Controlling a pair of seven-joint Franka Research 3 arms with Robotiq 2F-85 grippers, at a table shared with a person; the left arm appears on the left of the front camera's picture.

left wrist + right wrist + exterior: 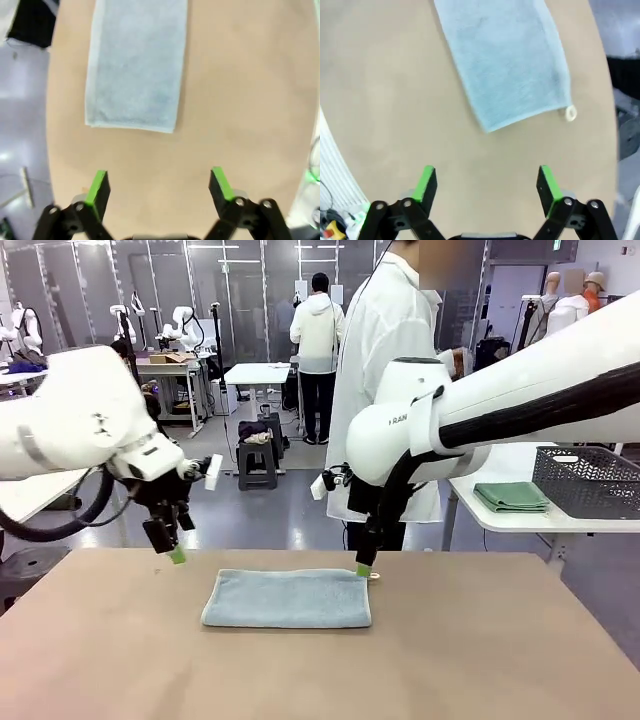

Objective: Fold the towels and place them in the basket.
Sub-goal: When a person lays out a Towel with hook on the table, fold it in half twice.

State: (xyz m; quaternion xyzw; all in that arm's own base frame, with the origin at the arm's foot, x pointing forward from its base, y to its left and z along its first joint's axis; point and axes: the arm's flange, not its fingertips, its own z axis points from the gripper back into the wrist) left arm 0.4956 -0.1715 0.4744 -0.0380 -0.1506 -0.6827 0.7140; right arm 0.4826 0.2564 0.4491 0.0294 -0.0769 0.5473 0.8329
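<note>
Left pincer [170, 544] and right pincer [363, 568] wide open, empty, angled down near ends of folded towel [288, 598] on surface [450, 660]. Basket [585, 480] far right, contents hidden.

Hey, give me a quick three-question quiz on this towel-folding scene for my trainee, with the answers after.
1. Fill in: the pale blue towel lies folded on the ___.
2. True or false: the right gripper is open and holds nothing.
3. The left gripper is: A shut on the towel, B open above the table, C shut and empty.
Key: 1 table; 2 true; 3 B.
</note>
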